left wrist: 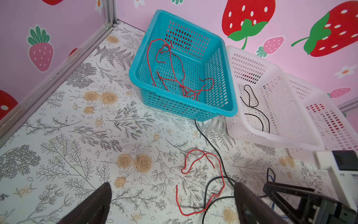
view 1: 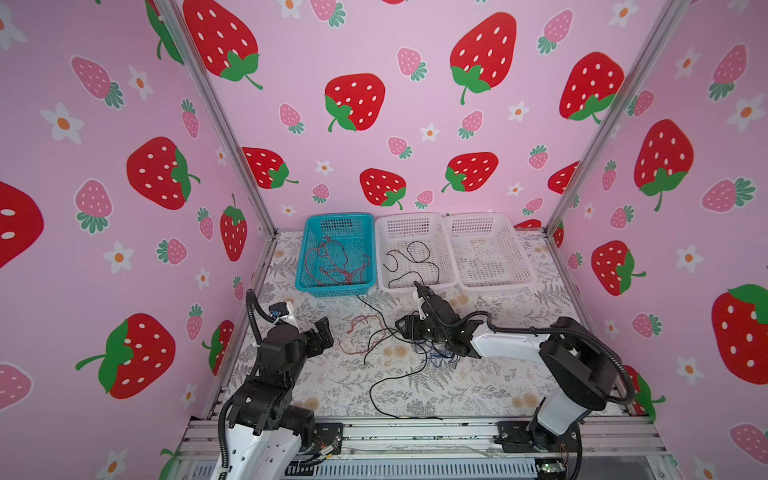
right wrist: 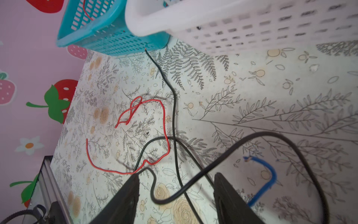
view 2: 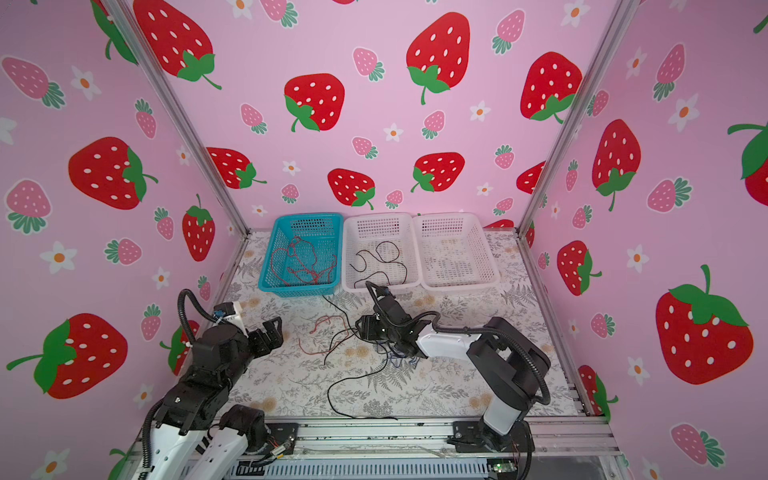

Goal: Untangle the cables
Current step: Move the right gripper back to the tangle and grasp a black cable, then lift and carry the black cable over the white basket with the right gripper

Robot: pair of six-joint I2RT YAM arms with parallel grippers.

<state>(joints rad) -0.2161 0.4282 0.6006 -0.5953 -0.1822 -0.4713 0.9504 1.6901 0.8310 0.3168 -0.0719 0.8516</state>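
floral tabletop point(view 1: 332, 386), tangled cables point(right wrist: 175, 116)

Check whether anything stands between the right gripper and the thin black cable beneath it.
Nothing visible does. In the right wrist view the thin black cable crosses the gap between the open fingers of the right gripper; a thin blue cable lies just outside one finger.

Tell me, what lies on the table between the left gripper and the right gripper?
A loose red cable crossed by black cables, as the left wrist view shows.
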